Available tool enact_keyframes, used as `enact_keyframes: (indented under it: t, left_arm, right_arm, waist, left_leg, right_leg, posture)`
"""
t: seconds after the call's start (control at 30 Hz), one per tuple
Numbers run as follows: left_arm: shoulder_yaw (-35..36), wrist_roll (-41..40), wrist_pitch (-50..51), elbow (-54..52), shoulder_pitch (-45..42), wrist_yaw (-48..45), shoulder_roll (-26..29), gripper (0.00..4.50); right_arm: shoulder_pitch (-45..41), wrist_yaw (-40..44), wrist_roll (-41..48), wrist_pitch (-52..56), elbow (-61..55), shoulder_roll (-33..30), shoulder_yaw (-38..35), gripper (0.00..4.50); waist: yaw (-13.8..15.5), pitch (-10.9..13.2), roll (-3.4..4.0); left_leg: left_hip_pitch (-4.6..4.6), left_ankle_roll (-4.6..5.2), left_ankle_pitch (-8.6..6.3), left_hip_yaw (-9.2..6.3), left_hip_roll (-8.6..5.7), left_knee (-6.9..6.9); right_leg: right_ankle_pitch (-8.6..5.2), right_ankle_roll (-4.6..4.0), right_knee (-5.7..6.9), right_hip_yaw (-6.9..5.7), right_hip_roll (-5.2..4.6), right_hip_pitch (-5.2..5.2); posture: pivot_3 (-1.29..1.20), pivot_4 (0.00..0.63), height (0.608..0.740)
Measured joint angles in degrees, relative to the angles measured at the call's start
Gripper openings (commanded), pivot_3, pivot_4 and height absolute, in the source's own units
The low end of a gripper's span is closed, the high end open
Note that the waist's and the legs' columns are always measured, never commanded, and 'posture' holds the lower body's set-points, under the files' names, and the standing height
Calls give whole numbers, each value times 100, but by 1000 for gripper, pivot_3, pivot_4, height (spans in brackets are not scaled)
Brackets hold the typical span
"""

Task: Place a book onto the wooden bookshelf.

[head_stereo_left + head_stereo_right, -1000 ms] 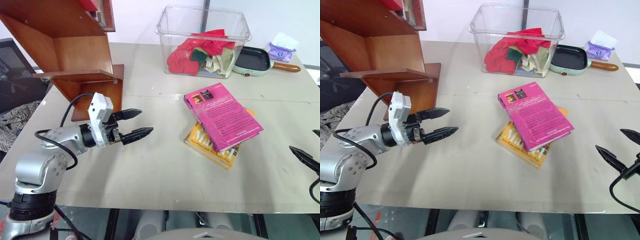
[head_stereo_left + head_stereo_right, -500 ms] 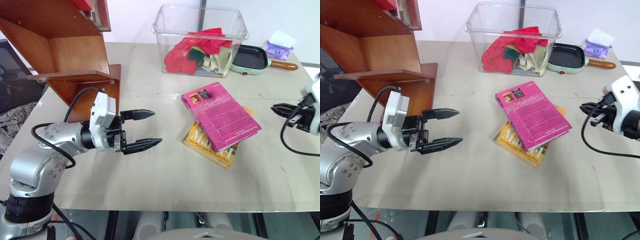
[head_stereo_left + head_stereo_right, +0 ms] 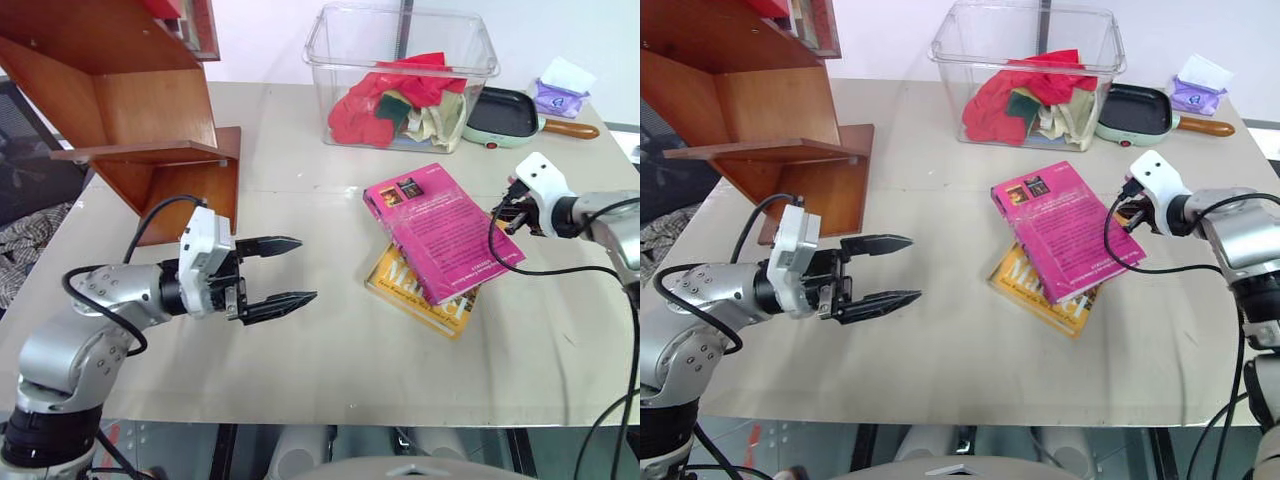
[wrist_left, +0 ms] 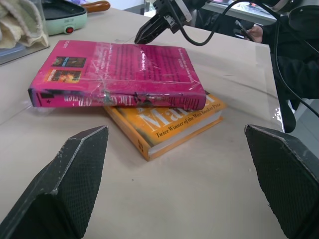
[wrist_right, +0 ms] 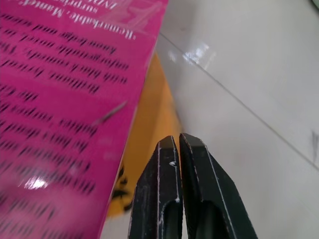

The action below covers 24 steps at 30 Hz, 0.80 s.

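Right wrist view shows you the change: the right gripper point(image 5: 178, 142) has swung in beside the book point(image 3: 442, 231), fingers now pressed together and empty, so no grasp yet. One pink book lies mid-surface atop one yellow book point(image 3: 420, 291); left gripper point(image 3: 284, 271) spread; one bookshelf point(image 3: 130, 100) at the far-left corner.

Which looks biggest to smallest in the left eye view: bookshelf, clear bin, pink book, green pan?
1. wooden bookshelf, cut off by the picture's edge
2. clear plastic bin
3. pink book, nearer the camera than the bin, so this gap is unsure
4. green pan
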Motion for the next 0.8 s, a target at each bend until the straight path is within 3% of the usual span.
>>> enact_keyframes:
  t: [0.27,0.53,0.67,0.73,0.8]
  left_arm:
    - [159,-1,-16,-82,297,176,-1,4500]
    - [163,9,-94,-116,395,186,0,4500]
    - [152,130,-102,-122,447,252,25,4500]
    - [129,206,-108,-124,415,308,25,4500]
    - [118,231,-122,-109,365,329,24,4500]
  right_arm:
    - [-47,508,-195,133,-216,287,153,38]
    - [293,401,-226,576,-1083,549,134,38]
    - [782,79,-139,-31,-1163,713,-597,38]
    - [1229,231,44,-603,-1324,577,-1125,548]
    - [1846,588,208,-1104,-1468,200,-1647,1341]
  waist:
    - [0,3,4]
    - [1,3,4]
    - [32,3,4]
    - [68,3,5]
    - [127,3,5]
  left_leg:
    - [0,0,0,-10,3,-3]
    - [2,0,0,-11,1,-2]
    - [-3,0,0,-13,-2,-2]
    - [-6,0,0,-14,-3,-2]
    - [-8,0,0,-15,-4,-2]
  right_leg:
    - [0,-1,4,-9,-2,-1]
    - [1,-1,6,-9,-4,0]
    - [1,0,4,-11,-6,0]
    - [0,0,1,-14,-8,0]
    - [0,1,-2,-17,-12,1]
  posture:
    - [0,150,740]
    - [0,150,740]
    - [0,150,740]
    - [0,150,740]
    - [0,150,740]
